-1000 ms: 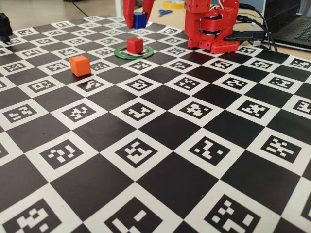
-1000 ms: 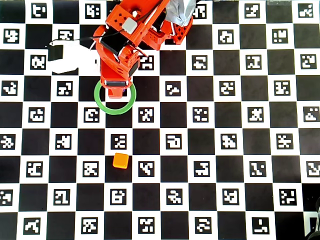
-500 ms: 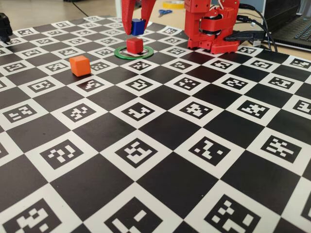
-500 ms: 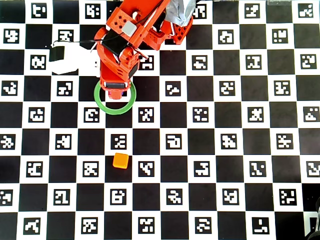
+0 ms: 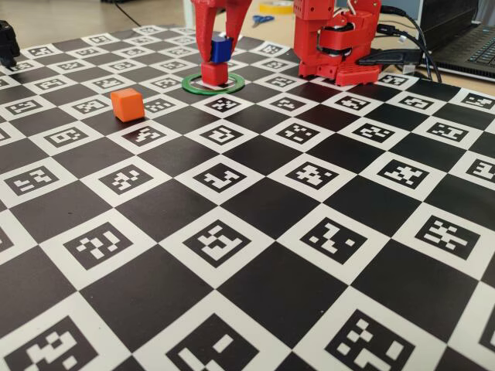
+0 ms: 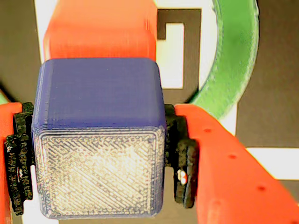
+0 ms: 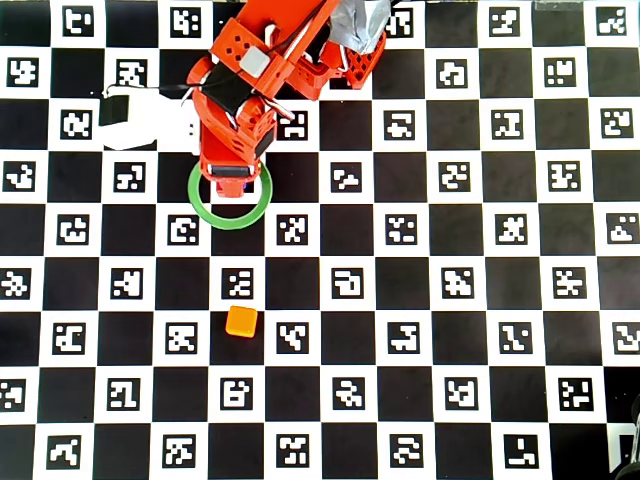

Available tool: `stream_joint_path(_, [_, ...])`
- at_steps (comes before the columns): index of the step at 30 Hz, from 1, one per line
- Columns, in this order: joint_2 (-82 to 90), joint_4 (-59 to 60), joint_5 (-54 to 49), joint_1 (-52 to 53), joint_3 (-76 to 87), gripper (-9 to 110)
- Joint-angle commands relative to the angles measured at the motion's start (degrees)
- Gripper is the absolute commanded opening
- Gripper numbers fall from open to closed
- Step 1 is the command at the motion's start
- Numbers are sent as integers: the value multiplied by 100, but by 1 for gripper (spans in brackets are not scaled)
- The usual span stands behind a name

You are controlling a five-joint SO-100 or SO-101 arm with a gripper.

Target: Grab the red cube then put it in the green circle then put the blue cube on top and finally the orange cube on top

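Note:
My red gripper is shut on the blue cube and holds it just above the red cube, slightly to its right in the fixed view. The red cube sits inside the green circle. In the wrist view the blue cube fills the gap between the fingers, with the red cube beyond it and the green circle at the right. In the overhead view the gripper covers both cubes over the green circle. The orange cube lies apart on the mat; it also shows in the overhead view.
The checkerboard marker mat covers the table. The arm's red base stands right of the ring. A laptop, cables and scissors lie beyond the mat's far edge. A white piece shows beside the gripper.

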Motion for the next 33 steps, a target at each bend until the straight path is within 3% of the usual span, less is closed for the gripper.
stream_joint_path(1, [26,-62,-79,62,-62,7])
stream_joint_path(9, [18,-70,-70,79,-35,10])
stream_joint_path(33, [97,-70,18,141,-18,46])
